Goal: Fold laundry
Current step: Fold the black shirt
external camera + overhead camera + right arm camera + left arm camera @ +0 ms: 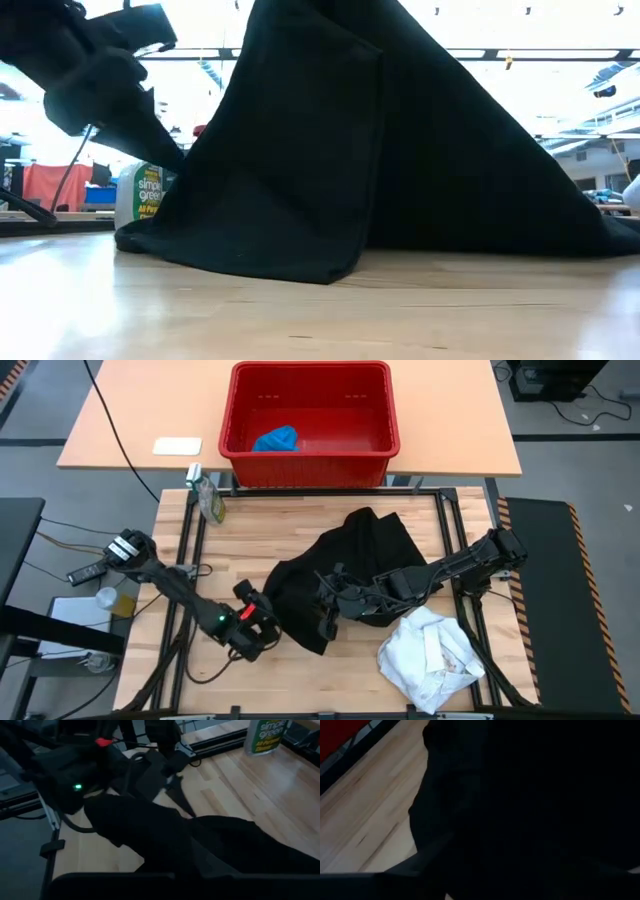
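Black cloth fills the low view, where the large black garment (400,150) is seen draped in a peak on the wooden table (300,680). From above, the garment (345,565) is spread across the table's middle, between the two arms. At its near-left edge the left gripper (262,622) is placed just beside the fabric; its fingers are parted, but whether they hold cloth cannot be told. On the garment's other side, the right gripper (335,600) is closed over the black cloth, though a firm hold on it cannot be made out. Just beyond the right gripper, toward the near-right corner, the white garment (432,655) is heaped. Well behind both grippers, the blue garment (277,438) is left inside the red basket (310,457).
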